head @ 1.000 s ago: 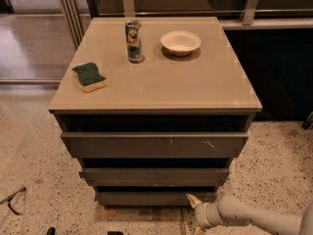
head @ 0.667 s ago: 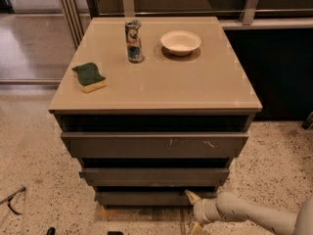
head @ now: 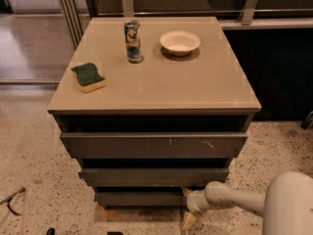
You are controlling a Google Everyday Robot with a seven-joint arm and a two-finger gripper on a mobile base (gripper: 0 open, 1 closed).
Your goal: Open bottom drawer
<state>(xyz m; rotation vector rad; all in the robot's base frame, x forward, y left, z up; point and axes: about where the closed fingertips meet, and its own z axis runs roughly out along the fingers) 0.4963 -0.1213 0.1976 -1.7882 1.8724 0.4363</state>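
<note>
The bottom drawer (head: 139, 198) is the lowest, narrowest dark grey-brown front of the cabinet, just above the floor. Above it sit the mid-width front (head: 154, 176) and the widest front (head: 154, 145) with pale scratches. My gripper (head: 186, 207) is at the bottom drawer's right end, low near the floor, on a pale arm coming in from the lower right. It is open: one pale fingertip (head: 185, 191) is at the drawer's upper right corner and the other (head: 188, 222) is below it near the floor. The drawer's right end is partly hidden by the gripper.
On the tan cabinet top (head: 161, 89) stand a can (head: 132, 41), a white bowl (head: 180, 42) and a green-and-yellow sponge (head: 89, 77). A dark counter front (head: 279, 72) is to the right. Speckled floor surrounds the cabinet, with a dark tool (head: 12, 199) at the left.
My gripper has moved a little to the left, closer to the bottom drawer's right end. The drawers have not moved.
</note>
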